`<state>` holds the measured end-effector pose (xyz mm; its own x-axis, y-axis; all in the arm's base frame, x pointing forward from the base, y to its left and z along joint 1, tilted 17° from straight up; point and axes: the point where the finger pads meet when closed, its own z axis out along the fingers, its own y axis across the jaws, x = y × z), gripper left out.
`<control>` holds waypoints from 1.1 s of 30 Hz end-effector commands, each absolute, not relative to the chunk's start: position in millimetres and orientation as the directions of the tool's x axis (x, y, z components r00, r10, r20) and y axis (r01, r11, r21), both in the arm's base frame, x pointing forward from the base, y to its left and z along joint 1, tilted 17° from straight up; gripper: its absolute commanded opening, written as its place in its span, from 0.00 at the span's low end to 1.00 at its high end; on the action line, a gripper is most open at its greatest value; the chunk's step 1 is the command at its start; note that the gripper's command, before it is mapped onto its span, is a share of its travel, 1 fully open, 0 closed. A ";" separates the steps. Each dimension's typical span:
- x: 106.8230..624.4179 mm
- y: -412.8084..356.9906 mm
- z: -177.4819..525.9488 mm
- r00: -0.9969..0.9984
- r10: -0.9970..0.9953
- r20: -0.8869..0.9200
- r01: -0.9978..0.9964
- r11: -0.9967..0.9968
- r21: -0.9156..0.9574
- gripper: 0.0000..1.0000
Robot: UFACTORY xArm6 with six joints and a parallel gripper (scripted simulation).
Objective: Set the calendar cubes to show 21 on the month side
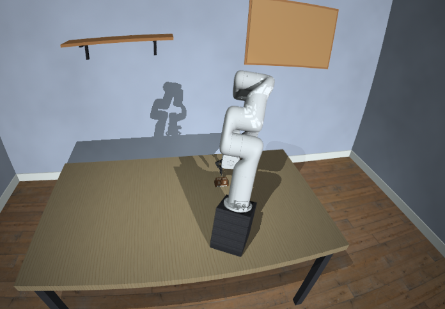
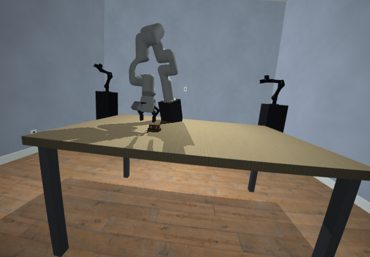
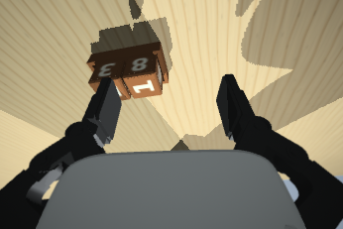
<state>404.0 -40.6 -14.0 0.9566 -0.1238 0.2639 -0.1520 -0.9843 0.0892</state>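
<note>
The calendar (image 3: 128, 70) is a small brown tray holding two brown cubes side by side on the table. In the wrist view the left cube (image 3: 105, 68) shows a 3 on one side. The right cube (image 3: 140, 65) shows an 8 on one side and a 1 on top, the 3 and the 8 seen upside down and the 1 sideways. My gripper (image 3: 168, 88) is open and empty, above the table and to one side of the calendar. Its left finger (image 3: 106, 105) overlaps the left cube's near edge in the wrist view. The calendar also shows in the top view (image 1: 221, 182) and in the exterior view (image 2: 154, 127), below the gripper (image 2: 147, 116).
The arm's black base block (image 1: 233, 229) stands on the table close to the calendar. Two black camera stands (image 2: 106, 101) (image 2: 273, 115) rise behind the table's far edge. The arm's shadow lies over the table around the calendar.
</note>
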 end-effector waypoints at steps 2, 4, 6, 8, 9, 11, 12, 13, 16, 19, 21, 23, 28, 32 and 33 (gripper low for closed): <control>394.4 -44.9 -15.5 0.946 -0.159 0.283 -0.190 -0.978 0.084 1.00; 393.1 -45.4 -15.8 0.946 -0.159 0.283 -0.190 -0.978 0.084 1.00; 393.1 -45.4 -15.8 0.946 -0.159 0.283 -0.190 -0.978 0.084 1.00; 393.0 -45.5 -15.8 0.946 -0.159 0.283 -0.190 -0.978 0.084 1.00; 392.9 -45.5 -15.8 0.945 -0.163 0.284 -0.193 -0.978 0.083 1.00; 392.6 -45.6 -15.9 0.941 -0.183 0.285 -0.213 -0.974 0.077 1.00; 392.4 -45.7 -15.9 0.937 -0.201 0.287 -0.231 -0.970 0.072 1.00; 392.0 -45.9 -16.0 0.931 -0.225 0.289 -0.254 -0.965 0.065 1.00; 390.5 -46.5 -16.3 0.901 -0.319 0.294 -0.344 -0.938 0.036 1.00; 388.0 -47.5 -16.9 0.864 -0.407 0.296 -0.428 -0.904 0.008 1.00; 382.1 -49.8 -18.2 0.864 -0.407 0.296 -0.428 -0.904 0.008 1.00; 382.1 -49.8 -18.2 0.864 -0.407 0.296 -0.428 -0.904 0.008 1.00; 377.5 -51.7 -19.2 0.864 -0.407 0.296 -0.428 -0.904 0.008 1.00; 377.1 -51.9 -19.2 0.853 -0.429 0.296 -0.449 -0.893 0.001 1.00; 376.8 -52.0 -19.3 0.845 -0.446 0.296 -0.466 -0.885 -0.005 1.00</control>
